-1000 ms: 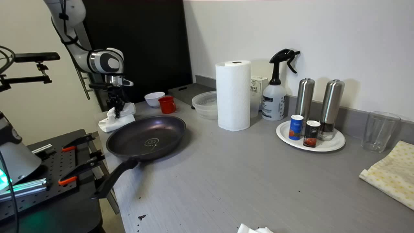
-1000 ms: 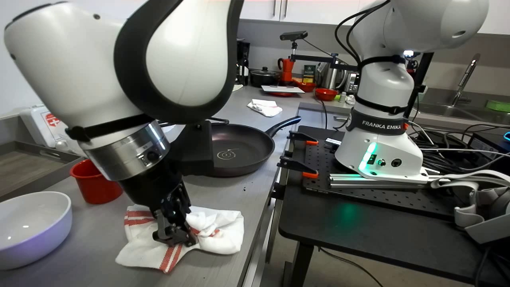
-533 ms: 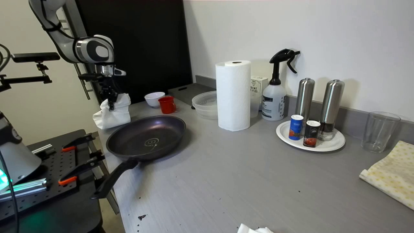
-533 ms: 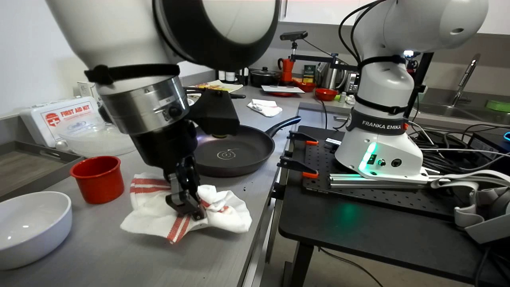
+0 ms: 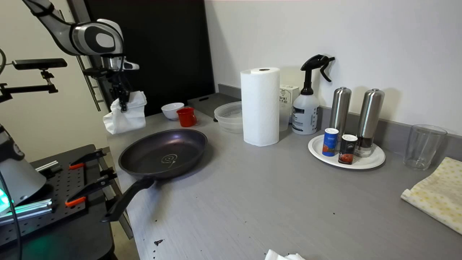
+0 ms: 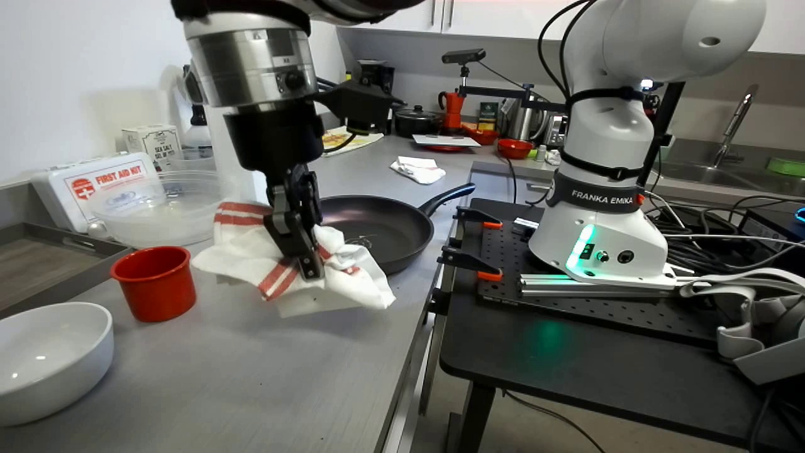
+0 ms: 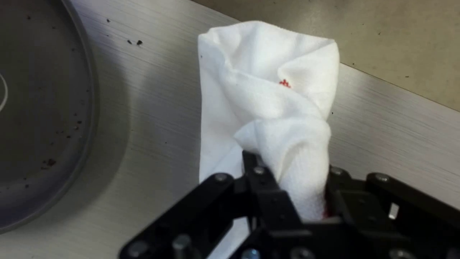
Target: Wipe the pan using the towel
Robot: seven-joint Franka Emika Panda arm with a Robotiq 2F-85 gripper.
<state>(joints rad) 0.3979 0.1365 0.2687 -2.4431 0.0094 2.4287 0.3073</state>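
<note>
Fingers (image 7: 266,187) clamped on a bunched towel (image 7: 266,90) hover beside the speck-dotted pan (image 7: 41,111), needing to clear its rim (image 7: 94,97) before pressing down.

Pale wall (image 5: 379,39), tall black panel (image 5: 155,47), grey counter (image 5: 260,202) — black table (image 6: 629,377) beside it, white cabinets (image 6: 503,16) beyond

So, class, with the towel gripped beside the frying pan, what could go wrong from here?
Pressing could swivel the frying pan, as its handle juts past the edge of the counter. Dark specks in the pan might get pushed out. The gripper pinches only a bunch of the red-striped towel, so it may slip under drag.
</note>
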